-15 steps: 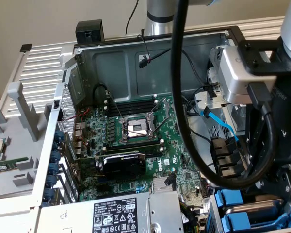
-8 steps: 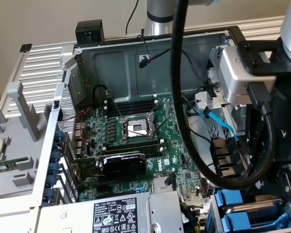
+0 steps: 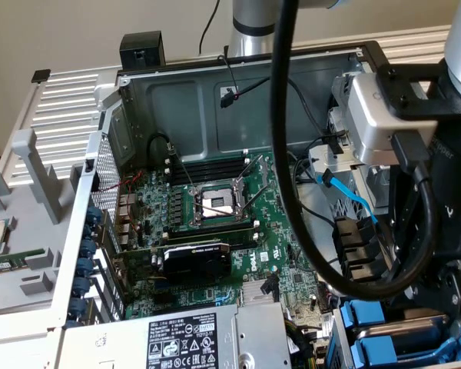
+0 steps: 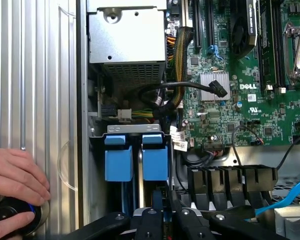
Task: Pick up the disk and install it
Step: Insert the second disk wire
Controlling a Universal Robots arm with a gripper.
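Pincer [image 4: 159,212] hangs low over the drive bay of the open computer case [image 3: 238,84], jaws narrow, nothing visibly held. Two blue carriers stand in the bay; the disk [image 4: 155,159] sits beside the other blue carrier [image 4: 117,161]. Green motherboard [image 4: 240,105] lies near. A person's hand [image 4: 15,182] rests on the grey ribbed surface [image 4: 35,75].

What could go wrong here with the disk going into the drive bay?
1. The gripper sits low over the disk in the bay; if the blue tabs are misaligned, pushing may jam it.
2. The black cable and blue cable run close by and could snag.
3. A person's hand rests beside the case.
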